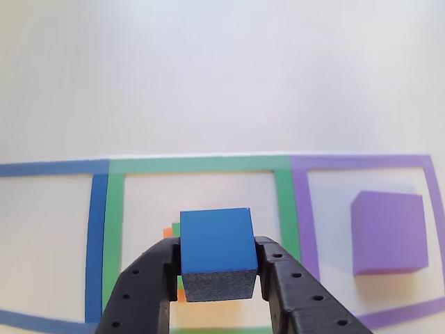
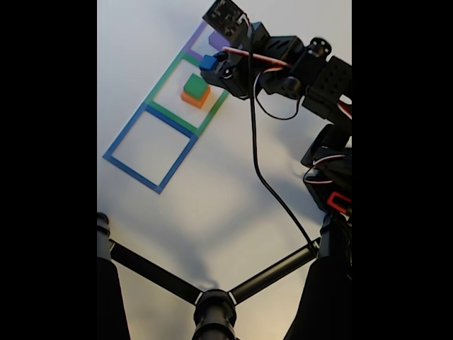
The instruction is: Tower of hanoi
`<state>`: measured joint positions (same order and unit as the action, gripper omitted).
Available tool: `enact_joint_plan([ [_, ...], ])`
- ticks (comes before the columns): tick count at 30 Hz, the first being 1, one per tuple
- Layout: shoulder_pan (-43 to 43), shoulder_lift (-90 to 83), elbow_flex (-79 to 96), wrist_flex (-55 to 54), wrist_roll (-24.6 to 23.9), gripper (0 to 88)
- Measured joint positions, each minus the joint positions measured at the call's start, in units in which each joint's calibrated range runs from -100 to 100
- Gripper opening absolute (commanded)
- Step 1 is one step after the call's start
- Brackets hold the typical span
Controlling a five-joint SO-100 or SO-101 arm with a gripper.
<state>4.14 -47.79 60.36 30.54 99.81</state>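
Fixed view first: we see our black two-finger gripper raised above the middle taped square, its fingers closed on a small blue cube with a matte foam-like finish. Below it, a green square block sits stacked on a wider orange square block inside the green tape outline. We judge the blue cube is held high so that it stays clear of that stack while travelling, either off it or down onto it; we cannot tell which.

From the other view, we see the blue cube pinched on its two side faces by the gripper, with slivers of orange and green showing just behind it. A large purple cube rests alone inside the purple tape outline at the right of that view, and the blue tape outline lies at the left. Three squares in a row look to us like the three pegs of the puzzle.

We work on a plain, pale, smooth tabletop under soft even light. Dark tripod legs cross the foreground of the fixed view.
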Motion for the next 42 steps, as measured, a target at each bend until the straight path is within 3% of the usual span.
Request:
enact_joint_plan([
  [17,-0.7,12.44,18.31,-42.26,-0.19,0.6],
  [42,0.1,26.57,22.18,-59.57,-0.19,0.7],
])
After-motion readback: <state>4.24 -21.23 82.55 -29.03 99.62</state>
